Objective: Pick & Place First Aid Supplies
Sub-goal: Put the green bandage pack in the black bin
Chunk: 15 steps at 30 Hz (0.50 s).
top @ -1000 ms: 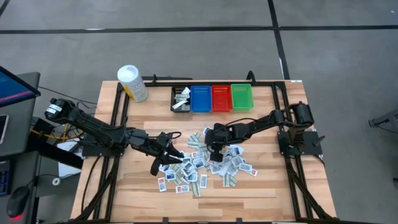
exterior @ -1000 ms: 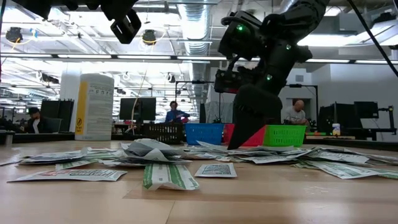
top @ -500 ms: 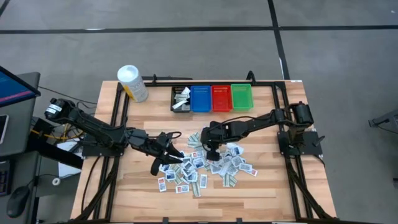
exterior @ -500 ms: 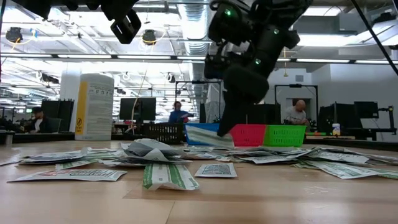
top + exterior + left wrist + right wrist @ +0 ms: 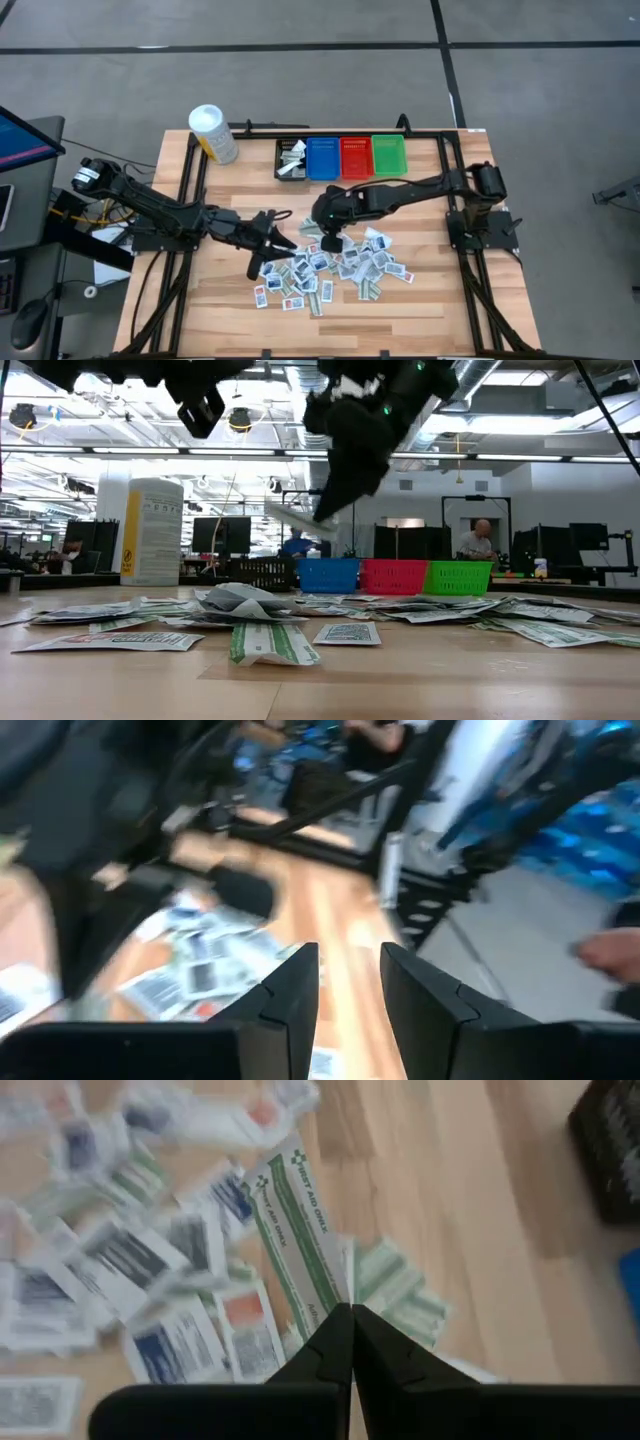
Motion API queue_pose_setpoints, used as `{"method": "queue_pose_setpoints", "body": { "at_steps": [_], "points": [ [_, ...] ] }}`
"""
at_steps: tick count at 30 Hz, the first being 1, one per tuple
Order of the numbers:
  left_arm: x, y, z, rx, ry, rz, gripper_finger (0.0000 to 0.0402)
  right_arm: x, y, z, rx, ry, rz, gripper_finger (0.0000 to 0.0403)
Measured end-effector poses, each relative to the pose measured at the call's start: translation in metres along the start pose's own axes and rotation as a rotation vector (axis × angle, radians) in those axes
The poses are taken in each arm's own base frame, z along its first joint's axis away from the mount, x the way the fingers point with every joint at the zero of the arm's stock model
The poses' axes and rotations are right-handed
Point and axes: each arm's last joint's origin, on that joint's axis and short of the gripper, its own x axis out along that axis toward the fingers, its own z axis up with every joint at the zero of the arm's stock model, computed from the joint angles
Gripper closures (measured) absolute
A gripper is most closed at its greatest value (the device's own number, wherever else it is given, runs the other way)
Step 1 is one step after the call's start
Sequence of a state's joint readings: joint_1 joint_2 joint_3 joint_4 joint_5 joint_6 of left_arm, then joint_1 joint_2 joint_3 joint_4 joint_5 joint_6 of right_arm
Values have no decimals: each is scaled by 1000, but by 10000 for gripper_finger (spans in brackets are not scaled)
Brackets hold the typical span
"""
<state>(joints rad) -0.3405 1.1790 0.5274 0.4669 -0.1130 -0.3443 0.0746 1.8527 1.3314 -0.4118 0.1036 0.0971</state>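
The right end effector [image 5: 351,1312] is pinched tight on a green-striped packet [image 5: 300,1230], lifted clear above the pile of packets [image 5: 325,262] that lies spread over the middle of the wooden bench [image 5: 220,300]. The left end effector [image 5: 350,965] hovers at the pile's left edge, fingers narrowly parted, holding nothing. At the bench's far edge stand a black bin [image 5: 291,158] with some packets inside, then blue [image 5: 323,157], red [image 5: 356,156] and green [image 5: 389,154] bins, and a white tub [image 5: 212,132] at the left. Beyond the bench is an open workshop with monitors, ceiling ducts, strip lights and seated people.
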Motion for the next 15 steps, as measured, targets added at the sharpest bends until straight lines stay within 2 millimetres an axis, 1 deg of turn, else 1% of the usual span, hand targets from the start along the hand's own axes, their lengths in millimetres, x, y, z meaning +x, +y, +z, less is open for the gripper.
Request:
{"method": "queue_pose_setpoints", "body": {
  "at_steps": [5, 10, 15],
  "points": [
    [-1, 6, -7, 16, 40, 150, 291, -19, 0, 8, 3, -55, 5, 402],
    [-4, 11, -7, 22, 28, 277, 291, -38, -1, 14, 6, -104, 9, 402],
    [-5, 13, -7, -18, -7, 357, 291, -48, -3, 16, 12, -134, -19, 402]
  ]
}}
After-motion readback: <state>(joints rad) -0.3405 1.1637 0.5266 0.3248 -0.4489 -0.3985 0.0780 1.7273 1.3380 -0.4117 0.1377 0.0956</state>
